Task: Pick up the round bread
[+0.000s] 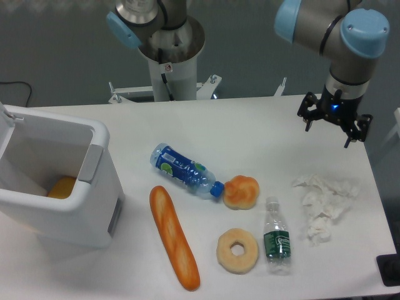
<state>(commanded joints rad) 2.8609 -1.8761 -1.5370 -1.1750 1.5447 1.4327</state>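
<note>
Now: small golden-orange knotted round bread [241, 192] ctr frame, touching blue-capped bottle [185, 171] | pale ring bread [237, 250] below, apart | black two-finger gripper [334, 129] upper right, fingers apart, nothing held

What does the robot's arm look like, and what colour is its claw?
The arm is made of fat silver-grey tubes, with round light-blue caps at its joints. At its end sits a small black gripper with thin dark fingers and a tiny blue light glowing near its middle. A second grey column with a blue cap stands at the back of the table.
</note>
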